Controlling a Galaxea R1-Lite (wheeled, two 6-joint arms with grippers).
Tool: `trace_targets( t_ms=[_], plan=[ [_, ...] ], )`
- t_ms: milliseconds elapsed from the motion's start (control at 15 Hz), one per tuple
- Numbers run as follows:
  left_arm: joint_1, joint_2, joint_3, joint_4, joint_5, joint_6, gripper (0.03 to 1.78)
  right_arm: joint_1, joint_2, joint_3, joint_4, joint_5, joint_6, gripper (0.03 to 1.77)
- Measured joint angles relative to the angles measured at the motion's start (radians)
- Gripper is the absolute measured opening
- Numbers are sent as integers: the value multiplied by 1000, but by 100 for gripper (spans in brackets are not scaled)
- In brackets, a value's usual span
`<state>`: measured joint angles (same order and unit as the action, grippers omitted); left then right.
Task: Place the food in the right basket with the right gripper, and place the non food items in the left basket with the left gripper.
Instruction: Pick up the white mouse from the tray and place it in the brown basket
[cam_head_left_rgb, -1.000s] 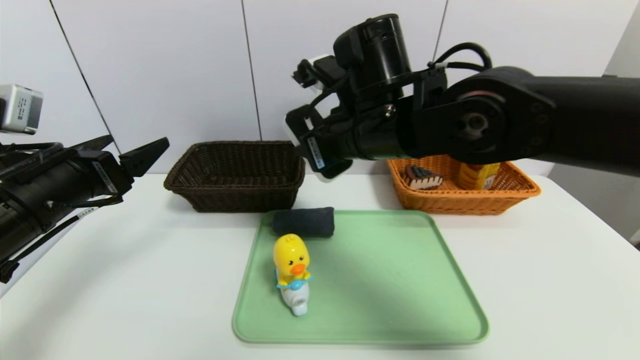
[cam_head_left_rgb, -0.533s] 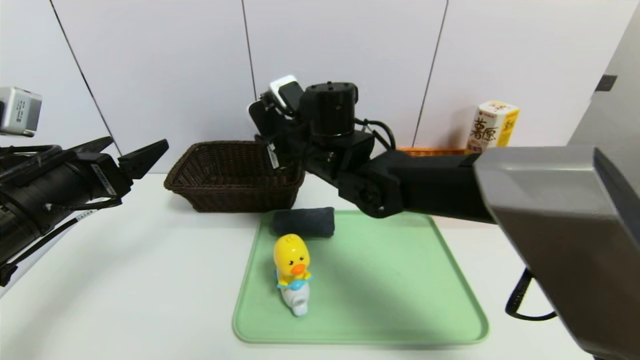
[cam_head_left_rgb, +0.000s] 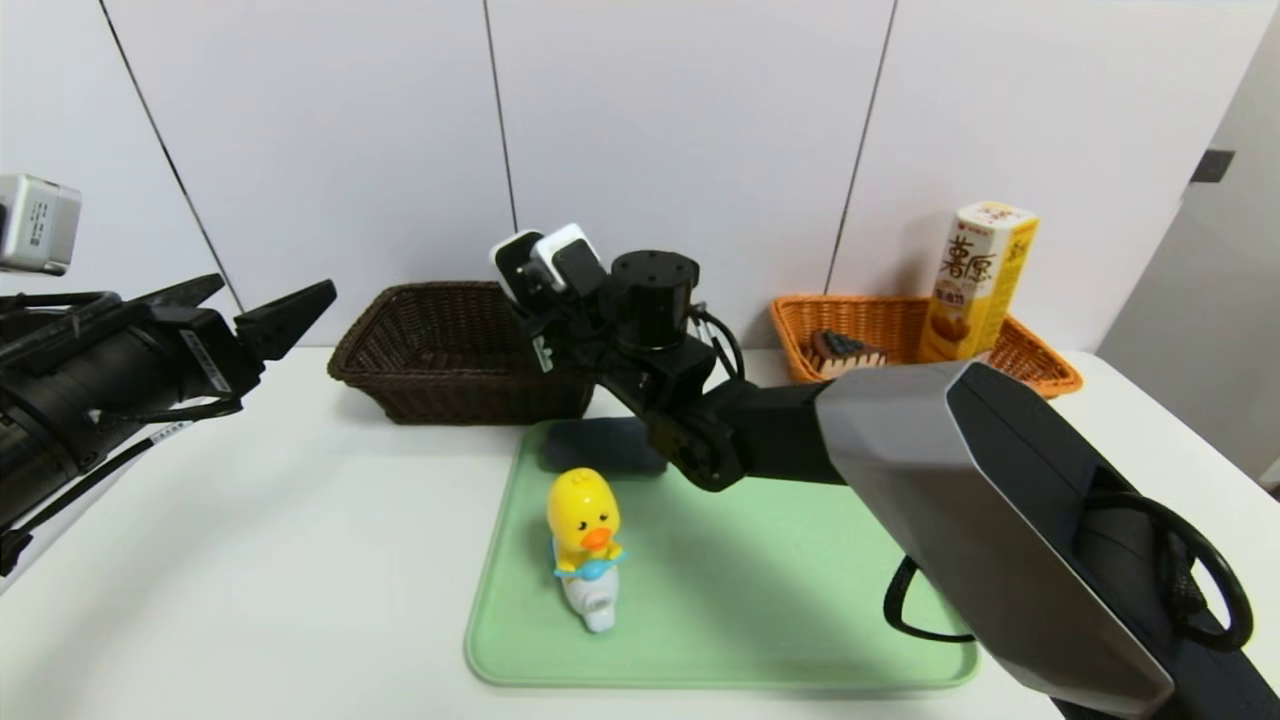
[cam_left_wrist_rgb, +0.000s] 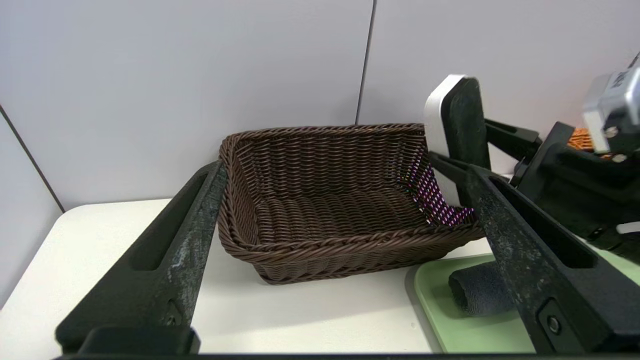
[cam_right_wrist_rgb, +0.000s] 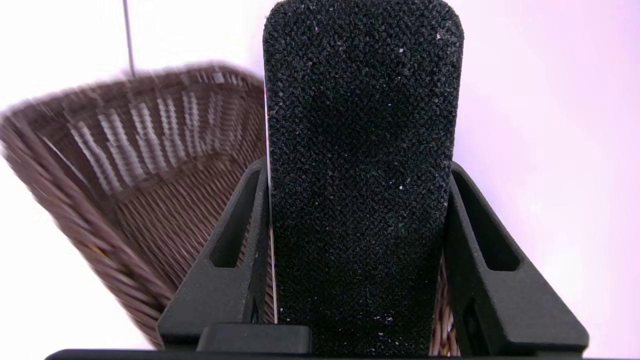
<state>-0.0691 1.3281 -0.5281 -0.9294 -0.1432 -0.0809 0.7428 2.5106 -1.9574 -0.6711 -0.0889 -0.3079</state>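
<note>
My right gripper (cam_head_left_rgb: 560, 285) is shut on the black-topped white eraser (cam_head_left_rgb: 530, 255), holding it upright over the right end of the dark brown left basket (cam_head_left_rgb: 440, 350). The eraser (cam_right_wrist_rgb: 360, 100) fills the space between its fingers. At the far left my left gripper (cam_head_left_rgb: 270, 310) hangs open above the table, facing the dark basket (cam_left_wrist_rgb: 325, 200), which holds nothing I can see. The yellow duck toy (cam_head_left_rgb: 585, 545) and the grey rolled cloth (cam_head_left_rgb: 600, 445) lie on the green tray (cam_head_left_rgb: 780, 600). The snack box (cam_head_left_rgb: 975, 282) and cake wedge (cam_head_left_rgb: 845, 352) sit in the orange right basket (cam_head_left_rgb: 1040, 370).
My right arm stretches from the lower right across the tray's back half and partly covers the rolled cloth (cam_left_wrist_rgb: 480, 290). A white wall stands close behind both baskets. Bare white table lies left of the tray and in front of the dark basket.
The right arm has swung left from above the orange basket and dropped lower, carrying the eraser to the dark basket's right end. The left arm has stayed still.
</note>
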Motion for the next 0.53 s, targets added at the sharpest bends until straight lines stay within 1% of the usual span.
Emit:
trace_targets(
  t_ms=[333, 400, 533],
  plan=[
    [0, -10, 4, 1, 0, 0, 169, -3, 17, 0, 8, -12, -13, 96],
    [0, -11, 5, 1, 0, 0, 169, -4, 17, 0, 6, -12, -15, 100],
    [0, -13, 5, 1, 0, 0, 169, -4, 19, 0, -2, -1, -17, 117]
  ],
)
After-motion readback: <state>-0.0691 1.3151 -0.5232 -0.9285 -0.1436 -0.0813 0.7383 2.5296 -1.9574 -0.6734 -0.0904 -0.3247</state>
